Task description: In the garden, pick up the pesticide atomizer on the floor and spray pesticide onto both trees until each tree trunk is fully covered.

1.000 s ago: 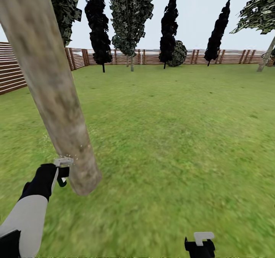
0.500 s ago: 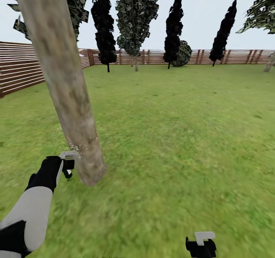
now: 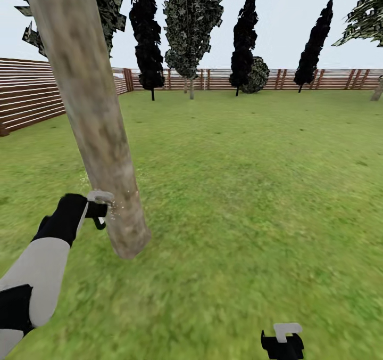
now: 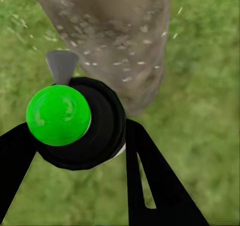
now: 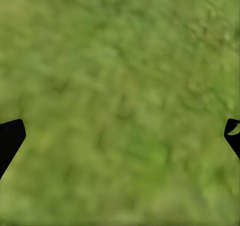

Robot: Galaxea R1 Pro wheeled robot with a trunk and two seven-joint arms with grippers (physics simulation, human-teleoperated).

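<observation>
Green lawn [image 3: 239, 189] runs out to a brown slat fence [image 3: 32, 99] with dark columnar trees along it, and right in front of me leans the thick mottled tree trunk [image 3: 96, 120] I am working on. My left gripper [image 3: 94, 211] has its two fingers closed around the pesticide atomizer [image 4: 82, 123], which in the left wrist view sits between them as a dark round body with a bright green knob facing the camera and its light-grey nozzle [image 4: 62, 65] pointing at the bark. The nozzle is just beside the trunk's lower part, on its left flank as seen from my head, and pale flecks of spray [image 4: 115, 60] dot the bark right ahead of it. The trunk's long axis climbs up and away to the left above my hand, so I judge most of it lies above where the nozzle is aimed, and the far side is hidden from me. My right gripper [image 3: 283, 341] hangs low over bare grass, well apart from the tree, fingers spread wide and holding nothing; the left arm is plainly the nearer one.
</observation>
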